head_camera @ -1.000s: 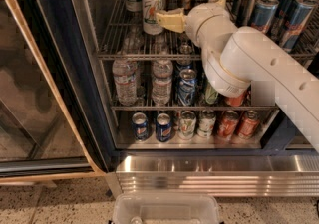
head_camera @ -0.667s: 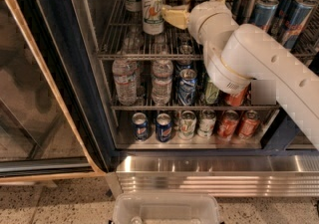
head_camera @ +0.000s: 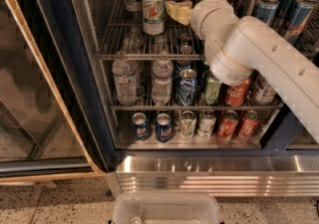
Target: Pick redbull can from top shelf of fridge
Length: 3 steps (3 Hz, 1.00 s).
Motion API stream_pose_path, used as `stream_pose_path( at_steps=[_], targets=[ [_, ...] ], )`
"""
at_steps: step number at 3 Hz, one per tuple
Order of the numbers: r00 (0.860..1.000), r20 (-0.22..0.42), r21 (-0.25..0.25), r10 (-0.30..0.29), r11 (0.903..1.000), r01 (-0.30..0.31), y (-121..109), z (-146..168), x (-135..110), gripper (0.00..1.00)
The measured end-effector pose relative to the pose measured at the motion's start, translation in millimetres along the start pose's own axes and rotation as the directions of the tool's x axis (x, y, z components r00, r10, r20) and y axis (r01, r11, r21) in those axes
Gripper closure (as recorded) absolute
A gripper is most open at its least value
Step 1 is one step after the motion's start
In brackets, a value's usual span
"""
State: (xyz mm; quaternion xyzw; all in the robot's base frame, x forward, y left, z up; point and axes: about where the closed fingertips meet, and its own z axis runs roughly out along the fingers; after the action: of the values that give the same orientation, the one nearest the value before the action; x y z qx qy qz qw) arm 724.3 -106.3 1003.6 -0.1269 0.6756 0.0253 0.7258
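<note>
- Camera view: the pincer [head_camera: 177, 12] is being held inside the fridge [head_camera: 56, 73], above the top shelf [head_camera: 144, 56], just right of a white-and-green can [head_camera: 153, 10] at the shelf's left-middle.
- The pincer is mostly open; nothing is being seen gripped in it.
- The redbull can [head_camera: 264, 11] is being left standing upright at the right end of the top shelf, among a cluster of similar blue-and-silver cans, partly hidden behind the white arm [head_camera: 259, 54].
- The pincer is being kept close to that cluster, which lies to its right.
- The task is being judged as early: the reach into the fridge is done, but the approach to the redbull can, the grasp and the lift out are not yet done.
</note>
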Motion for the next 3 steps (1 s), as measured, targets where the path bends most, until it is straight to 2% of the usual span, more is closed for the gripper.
stream_pose_path(
  at_steps=[3],
  targets=[
    [0.998, -0.052, 0.037, 0.021, 0.9991, -0.019, -18, 18, 8, 0.17]
  ],
)
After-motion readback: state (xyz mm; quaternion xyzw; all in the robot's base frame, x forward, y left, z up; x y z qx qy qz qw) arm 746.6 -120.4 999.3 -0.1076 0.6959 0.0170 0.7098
